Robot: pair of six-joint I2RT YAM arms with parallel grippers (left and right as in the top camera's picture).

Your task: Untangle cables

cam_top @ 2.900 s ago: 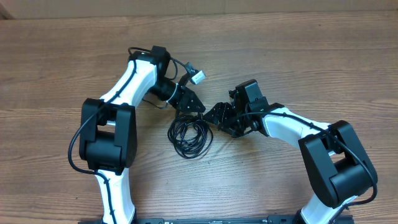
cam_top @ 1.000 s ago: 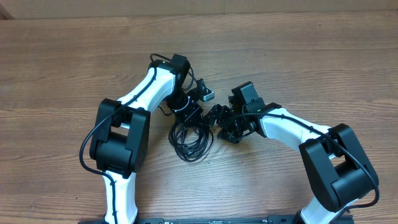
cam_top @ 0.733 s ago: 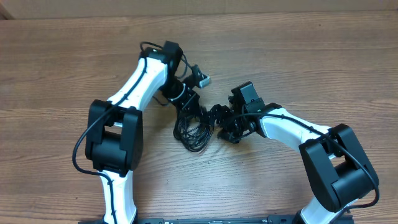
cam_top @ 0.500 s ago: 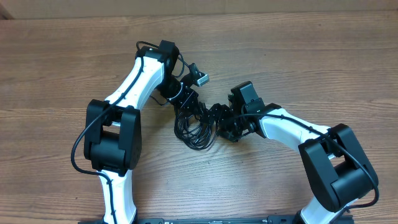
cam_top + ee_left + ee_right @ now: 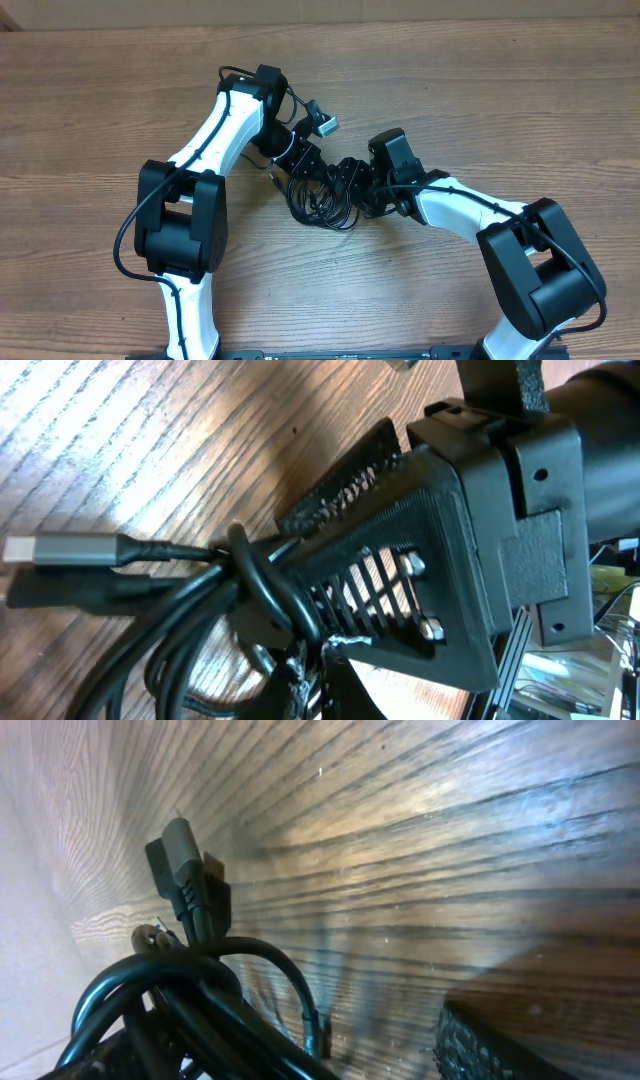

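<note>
Clamping the cables [image 5: 322,200] at the bunch's top-left edge, the L gripper [image 5: 303,163] has its jaws pinched narrow on several strands, w/ a grey plug [image 5: 58,548] sticking out beside the bunch. The R gripper [image 5: 350,185] sits at the bunch's right edge, jaws wide. Most of the bunch rests on the table [image 5: 500,90].

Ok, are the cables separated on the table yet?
No, the cables sit in one tangled bunch of loops.

A brown wood-grain desk [image 5: 520,110] fills the view, with a paler strip [image 5: 400,8] along the desk's far edge.
</note>
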